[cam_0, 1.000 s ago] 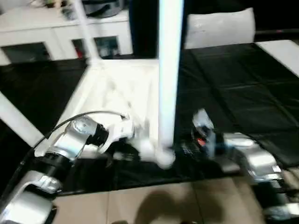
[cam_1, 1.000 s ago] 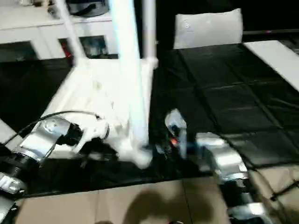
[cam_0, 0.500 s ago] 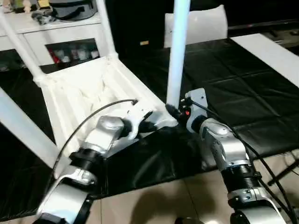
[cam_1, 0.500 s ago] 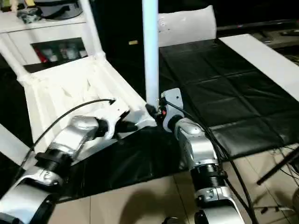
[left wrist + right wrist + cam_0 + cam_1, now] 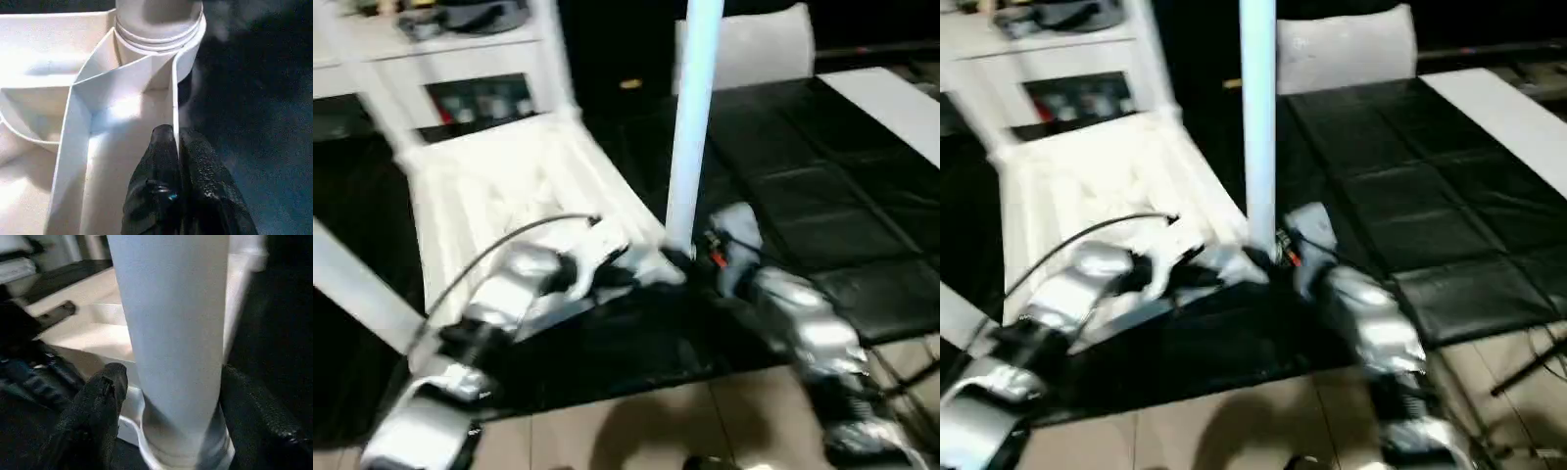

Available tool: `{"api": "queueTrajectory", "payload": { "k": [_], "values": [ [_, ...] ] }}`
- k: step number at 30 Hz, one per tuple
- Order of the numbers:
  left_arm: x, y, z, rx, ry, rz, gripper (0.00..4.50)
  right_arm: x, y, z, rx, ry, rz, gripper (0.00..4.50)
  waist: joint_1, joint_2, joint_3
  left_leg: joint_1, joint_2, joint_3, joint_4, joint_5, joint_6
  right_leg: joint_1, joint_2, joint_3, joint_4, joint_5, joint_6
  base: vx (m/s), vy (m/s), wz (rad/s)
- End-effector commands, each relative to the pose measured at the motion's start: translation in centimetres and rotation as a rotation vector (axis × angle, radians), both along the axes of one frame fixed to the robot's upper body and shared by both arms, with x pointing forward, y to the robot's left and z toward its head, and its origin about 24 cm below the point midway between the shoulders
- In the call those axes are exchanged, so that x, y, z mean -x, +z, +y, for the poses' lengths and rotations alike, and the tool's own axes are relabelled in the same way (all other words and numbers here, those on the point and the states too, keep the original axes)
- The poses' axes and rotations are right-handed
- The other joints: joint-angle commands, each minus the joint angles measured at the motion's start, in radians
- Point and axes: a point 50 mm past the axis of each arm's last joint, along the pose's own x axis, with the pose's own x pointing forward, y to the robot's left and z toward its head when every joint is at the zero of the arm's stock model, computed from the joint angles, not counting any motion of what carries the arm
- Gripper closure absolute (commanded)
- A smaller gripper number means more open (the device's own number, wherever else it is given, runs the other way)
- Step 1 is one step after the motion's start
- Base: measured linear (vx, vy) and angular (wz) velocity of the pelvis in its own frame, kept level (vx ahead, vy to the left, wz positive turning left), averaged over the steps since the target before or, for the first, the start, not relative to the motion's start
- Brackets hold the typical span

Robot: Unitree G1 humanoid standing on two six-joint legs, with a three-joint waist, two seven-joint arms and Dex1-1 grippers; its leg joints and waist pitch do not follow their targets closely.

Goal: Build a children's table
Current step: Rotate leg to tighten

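At the near edge of the black-covered work table [image 5: 862, 196], the children's table lies upside down: its white tabletop [image 5: 499, 186] shows its ribbed underside, with one corner reaching the table's near edge and the opposite end toward the far-left side. Nearest the robot, the left gripper [image 5: 177, 147] comes in from the left and is pressed together on a thin upright rib [image 5: 173, 93] of the tabletop, one black finger on each face of the rib, just beside the round corner socket [image 5: 161, 41]. A black cable [image 5: 499, 250] arcs over the silver left forearm. In that near corner socket stands a white leg [image 5: 690, 127], upright and rising out of the top of the head views. The right gripper [image 5: 171, 401] comes in from the right at the foot of this leg; its fingers [image 5: 100, 401] stand spread on either side of the leg, with a gap visible between at least one finger and the leg. Farther back, two more legs [image 5: 548, 49] rise from the tabletop's far corners. Beyond the work table's far edge stand a white cabinet [image 5: 460, 88] on the left and a white cushion-like object [image 5: 754, 49] toward the right.
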Motion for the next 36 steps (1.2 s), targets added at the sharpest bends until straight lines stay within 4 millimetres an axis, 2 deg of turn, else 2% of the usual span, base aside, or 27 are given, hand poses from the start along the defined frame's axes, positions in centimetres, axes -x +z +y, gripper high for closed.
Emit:
{"api": "queueTrajectory", "payload": {
  "k": [1, 3, 4, 5, 6, 9, 11, 12, 14, 15, 16, 19, 25, 28, 33, 36],
  "values": [
    [1.2, 0.0, -0.5, -0.001, -0.18, 0.018, 4.5, 1.0, 0.5, 0.6, -0.004, 0.18, -0.019, 1.45, 0.006, -0.004, -0.064, 0.006, 0.052, -0.016, -0.07, -0.175, 0.103, 0.067, -0.069, 0.058, -0.058, -0.33, -0.124, 0.0, 0.0, 0.0],
    [1.7, -0.1, 0.0, -0.026, -0.248, 0.042, 4.5, 1.3, 0.7, 0.2, 0.005, 0.248, -0.007, 1.45, 0.009, -0.005, -0.064, 0.008, 0.053, -0.015, -0.07, -0.18, 0.098, 0.066, -0.071, 0.061, -0.057, -0.336, -0.124, 0.0, 0.0, 0.0],
    [2.1, -0.1, 0.4, -0.055, -0.301, 0.054, 4.5, 1.6, 0.8, 0.0, 0.007, 0.299, 0.006, 1.45, 0.019, -0.006, -0.067, 0.009, 0.056, -0.017, -0.072, -0.175, 0.1, 0.068, -0.071, 0.062, -0.05, -0.323, -0.128, 0.0, 0.0, 0.0],
    [2.3, -0.2, 0.7, -0.074, -0.333, 0.061, 4.5, 1.8, 0.9, -0.1, 0.007, 0.33, 0.014, 1.45, 0.022, -0.005, -0.067, 0.011, 0.057, -0.016, -0.071, -0.173, 0.102, 0.065, -0.07, 0.064, -0.05, -0.317, -0.129, 0.0, 0.0, 0.0],
    [2.5, -0.2, 1.0, -0.09, -0.366, 0.068, 4.5, 2.0, 0.9, -0.3, 0.006, 0.373, 0.028, 1.45, 0.025, -0.01, -0.065, 0.011, 0.056, -0.015, -0.071, -0.174, 0.103, 0.064, -0.069, 0.064, -0.05, -0.315, -0.133, 0.0, 0.0, 0.0],
    [2.7, -0.1, 1.5, -0.11, -0.423, 0.081, 4.5, 2.4, 1.0, -0.5, 0.004, 0.454, 0.063, 1.45, 0.034, -0.008, -0.066, 0.012, 0.055, -0.013, -0.07, -0.172, 0.098, 0.064, -0.07, 0.065, -0.05, -0.324, -0.134, 0.0, 0.0, 0.0],
    [2.9, 0.0, 1.8, -0.124, -0.456, 0.088, 4.5, 2.6, 1.0, -0.6, -0.002, 0.494, 0.086, 1.72, 0.045, -0.016, -0.063, 0.015, 0.055, -0.01, -0.071, -0.178, 0.087, 0.06, -0.072, 0.067, -0.054, -0.369, -0.125, 0.0, 0.0, 0.0],
    [2.9, 0.0, 1.8, -0.127, -0.461, 0.089, 4.5, 2.6, 1.0, -0.6, -0.002, 0.499, 0.09, 1.72, 0.048, -0.014, -0.063, 0.015, 0.055, -0.011, -0.072, -0.181, 0.08, 0.06, -0.073, 0.068, -0.054, -0.386, -0.12, 0.0, 0.0, 0.0],
    [3.0, 0.1, 1.9, -0.143, -0.494, 0.097, 4.5, 2.9, 1.0, -0.7, -0.006, 0.547, 0.122, 1.99, 0.05, -0.016, -0.063, 0.015, 0.054, -0.011, -0.072, -0.183, 0.077, 0.06, -0.071, 0.067, -0.056, -0.4, -0.112, 0.0, 0.0, 0.0],
    [3.0, 0.1, 1.9, -0.145, -0.5, 0.098, 4.5, 3.0, 1.0, -0.7, -0.009, 0.557, 0.128, 1.99, 0.051, -0.024, -0.062, 0.013, 0.052, -0.011, -0.072, -0.175, 0.077, 0.062, -0.073, 0.067, -0.055, -0.41, -0.106, 0.0, 0.0, 0.0],
    [3.0, 0.1, 1.9, -0.146, -0.501, 0.098, 4.5, 3.0, 1.0, -0.7, -0.01, 0.56, 0.13, 2.11, 0.052, -0.021, -0.063, 0.013, 0.052, -0.011, -0.072, -0.172, 0.076, 0.062, -0.073, 0.067, -0.056, -0.416, -0.102, 0.0, 0.0, 0.0],
    [3.0, 0.2, 2.0, -0.156, -0.529, 0.098, 4.5, 3.2, 1.0, -0.5, -0.019, 0.6, 0.145, 2.24, 0.053, -0.024, -0.062, 0.014, 0.051, -0.011, -0.071, -0.172, 0.073, 0.059, -0.073, 0.065, -0.061, -0.444, -0.088, 0.0, 0.0, 0.0],
    [3.0, 0.3, 2.1, -0.16, -0.541, 0.096, 4.5, 2.9, 0.9, 0.0, -0.02, 0.594, 0.131, 2.65, 0.051, -0.024, -0.062, 0.013, 0.051, -0.012, -0.072, -0.174, 0.069, 0.058, -0.072, 0.063, -0.062, -0.451, -0.081, 0.0, 0.0, 0.0],
    [3.0, 0.3, 2.1, -0.16, -0.539, 0.096, 4.5, 2.7, 0.9, 0.4, -0.025, 0.574, 0.117, 2.94, 0.048, -0.018, -0.061, 0.012, 0.049, -0.012, -0.072, -0.183, 0.063, 0.058, -0.071, 0.062, -0.064, -0.464, -0.079, 0.0, 0.0, 0.0],
    [2.9, 0.2, 2.0, -0.15, -0.527, 0.097, 4.5, 2.7, 1.0, 0.9, -0.031, 0.565, 0.106, 3.19, 0.041, -0.019, -0.055, 0.018, 0.043, -0.011, -0.071, -0.218, 0.051, 0.054, -0.069, 0.054, -0.081, -0.561, -0.041, 0.0, 0.0, 0.0],
    [2.9, 0.2, 2.0, -0.149, -0.525, 0.097, 4.5, 2.6, 0.9, 1.0, -0.021, 0.537, 0.1, 3.19, 0.038, -0.02, -0.055, 0.016, 0.042, -0.013, -0.071, -0.225, 0.048, 0.055, -0.068, 0.053, -0.081, -0.568, -0.034, 0.0, 0.0, 0.0]
  ]
}}
